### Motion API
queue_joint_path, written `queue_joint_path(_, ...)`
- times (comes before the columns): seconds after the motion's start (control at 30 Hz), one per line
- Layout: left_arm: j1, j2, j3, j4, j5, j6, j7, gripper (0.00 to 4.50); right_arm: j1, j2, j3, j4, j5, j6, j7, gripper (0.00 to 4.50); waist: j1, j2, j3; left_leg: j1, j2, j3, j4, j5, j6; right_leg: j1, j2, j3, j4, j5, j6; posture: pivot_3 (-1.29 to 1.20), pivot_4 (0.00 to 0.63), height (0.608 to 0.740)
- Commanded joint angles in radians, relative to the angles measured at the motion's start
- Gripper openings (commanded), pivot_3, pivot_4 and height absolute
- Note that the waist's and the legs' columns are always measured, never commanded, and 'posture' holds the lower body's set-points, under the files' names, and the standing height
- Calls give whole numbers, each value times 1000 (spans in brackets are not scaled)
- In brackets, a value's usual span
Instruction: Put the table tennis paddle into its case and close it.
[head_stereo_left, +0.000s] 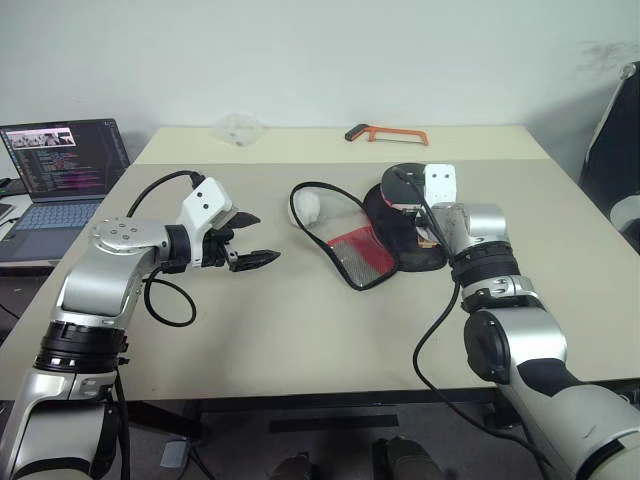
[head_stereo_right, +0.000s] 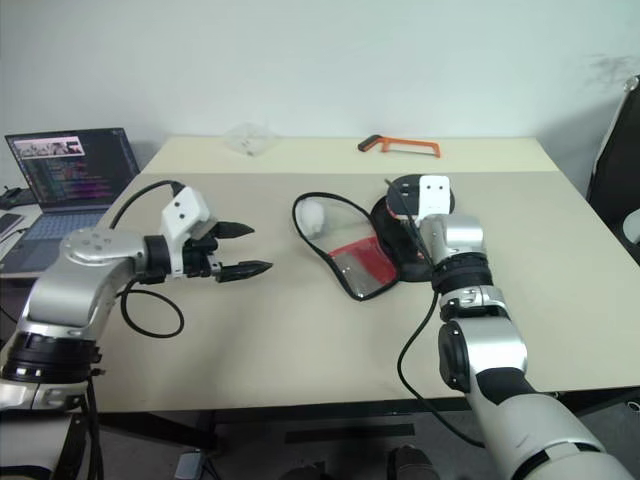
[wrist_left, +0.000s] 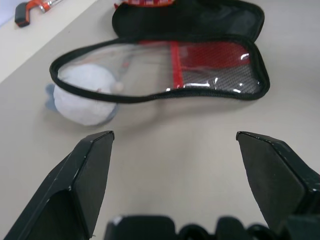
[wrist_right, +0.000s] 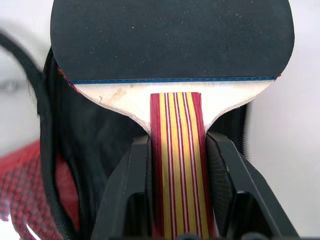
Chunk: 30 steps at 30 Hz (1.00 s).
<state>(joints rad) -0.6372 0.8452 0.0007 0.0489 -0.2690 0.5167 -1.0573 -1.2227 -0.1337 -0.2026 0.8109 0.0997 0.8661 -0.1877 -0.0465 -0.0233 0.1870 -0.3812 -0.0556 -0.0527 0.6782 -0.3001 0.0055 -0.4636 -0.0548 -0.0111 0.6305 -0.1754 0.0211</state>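
Paddle gripped and over the open case; not yet inside, zip not yet closed.

My right hand (wrist_right: 175, 150) is clamped on the striped handle of the table tennis paddle (wrist_right: 172, 40), holding its dark blade just above the black half of the case (head_stereo_left: 405, 245). The case lies unzipped on the table (head_stereo_left: 300, 340), its clear-and-red mesh flap spread toward my left hand (head_stereo_left: 250, 238), which hangs released and empty, near that flap but apart from it. The round white ball pouch (wrist_left: 85, 95) sits under the flap's far end. I judge sliding the blade in, folding the flap and zipping are all left. An orange hacksaw (head_stereo_left: 386, 133) lies well beyond the case.
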Motion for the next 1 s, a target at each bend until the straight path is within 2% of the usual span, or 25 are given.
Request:
queue_joint_path(0.03, 7, 25, 44, -58, -18, 10, 10, 4301, -40, -10, 17, -2, -7, -50, 32, 1102, 0, 0, 0, -2, 0, 0, 0, 0, 0, -2, 0, 0, 0, 0, 0, 0, 150, 740)
queue_joint_path(0.23, 22, 26, 49, -81, -22, 28, 21, 4301, -49, 1, 61, 49, -11, -126, 117, 1102, -8, 0, 0, -3, 0, 1, 0, 0, 0, -4, 0, 1, 1, 0, 0, 0, 150, 740)
queue_joint_path(1.0, 15, 33, 41, -75, -16, 32, 31, 4301, -54, -27, 60, 241, -11, -228, 153, 1102, -10, 0, 0, -2, 0, 2, 1, 0, 0, -5, 0, 2, 5, 0, 0, 0, 150, 740)
